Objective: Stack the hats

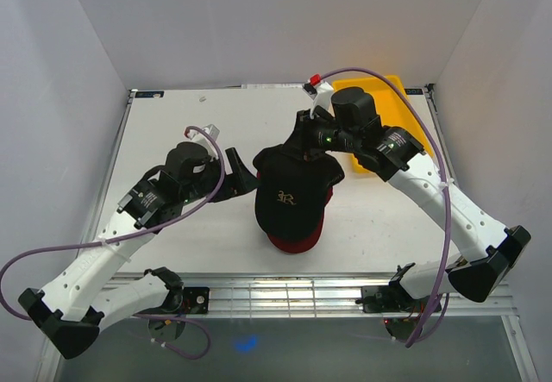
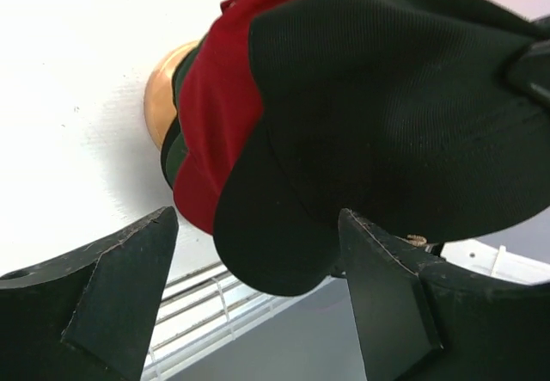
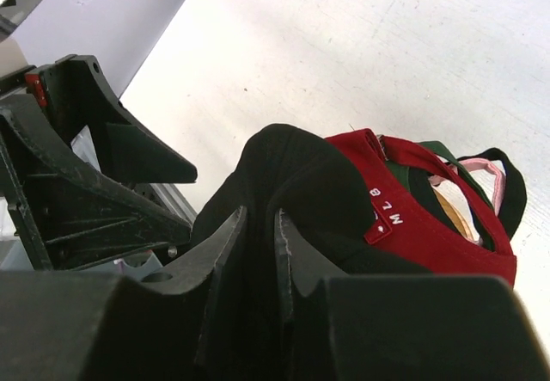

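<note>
Nearly closed right claw (image 3: 259, 218) pinching black hat (image 1: 291, 194) fabric, red hat (image 3: 412, 218) directly beneath that claw, left claw (image 2: 258, 222) spread wide, holding nothing, black brim just ahead of it.

From my left gripper (image 1: 244, 175), the top cap (image 1: 289, 197) lies directly ahead of the fingers. It rests on the second cap (image 1: 293, 242), which sits over the lower caps (image 3: 447, 175) on the stand (image 2: 159, 97), all on the table (image 1: 172, 115). My right gripper (image 1: 312, 136) sits at the far side of that stack, pinching the top cap's rear edge, with the left gripper across the stack from it and a bin (image 1: 392, 93) just behind it.
</note>
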